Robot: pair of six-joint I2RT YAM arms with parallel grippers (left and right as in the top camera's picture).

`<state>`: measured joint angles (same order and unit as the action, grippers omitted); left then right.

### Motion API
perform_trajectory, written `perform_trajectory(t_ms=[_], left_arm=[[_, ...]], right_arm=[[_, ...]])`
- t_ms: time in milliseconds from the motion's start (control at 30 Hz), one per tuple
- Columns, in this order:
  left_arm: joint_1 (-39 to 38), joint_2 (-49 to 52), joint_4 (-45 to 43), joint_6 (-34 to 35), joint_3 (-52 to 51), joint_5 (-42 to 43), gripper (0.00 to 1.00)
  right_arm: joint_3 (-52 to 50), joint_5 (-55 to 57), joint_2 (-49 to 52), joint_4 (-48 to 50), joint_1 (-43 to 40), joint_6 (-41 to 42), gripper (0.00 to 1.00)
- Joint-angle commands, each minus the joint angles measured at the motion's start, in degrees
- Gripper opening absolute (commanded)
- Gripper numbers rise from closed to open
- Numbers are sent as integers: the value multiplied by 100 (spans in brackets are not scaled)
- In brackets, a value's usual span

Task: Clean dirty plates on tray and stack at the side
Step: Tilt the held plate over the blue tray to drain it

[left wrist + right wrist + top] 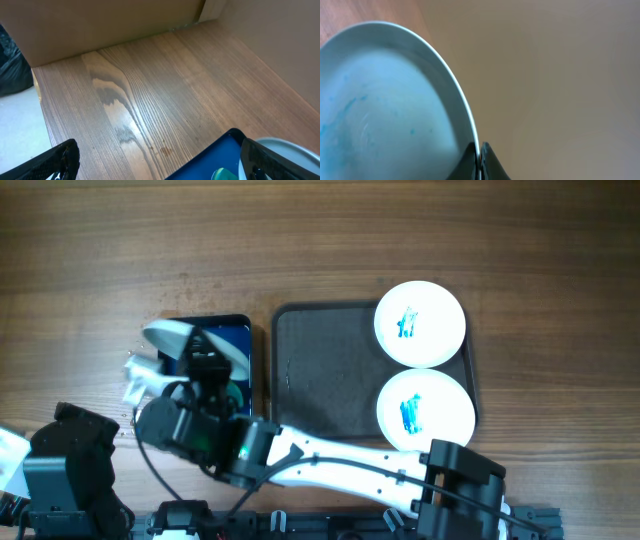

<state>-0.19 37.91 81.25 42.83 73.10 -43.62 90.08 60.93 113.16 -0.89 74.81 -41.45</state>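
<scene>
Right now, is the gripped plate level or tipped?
Tipped: overhead shows the plate as a narrow ellipse above the blue tray; right gripper pinches its rim.

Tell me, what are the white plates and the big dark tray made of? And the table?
The plates look like smooth, slightly shiny plastic or ceramic; their sheen cannot settle which. The tray looks like matte plastic or rubber, dull and speckled. The table looks like wood or wood-look laminate, with streaky grain.
</scene>
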Motion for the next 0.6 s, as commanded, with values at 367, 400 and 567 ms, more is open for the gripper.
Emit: perform_trajectory(t_ms=[367,400,567], left_arm=[[46,-15,0,138,46,-11,100],[46,-15,0,138,46,-4,100],[46,-13,-48,140,39,74,100]], right_arm=[[26,-2791,-125,-2588,-861,6631,4],[26,-2903,-131,-2599,-942,6664,4],[26,-3036,-393,-2618,-1447,6518,5]])
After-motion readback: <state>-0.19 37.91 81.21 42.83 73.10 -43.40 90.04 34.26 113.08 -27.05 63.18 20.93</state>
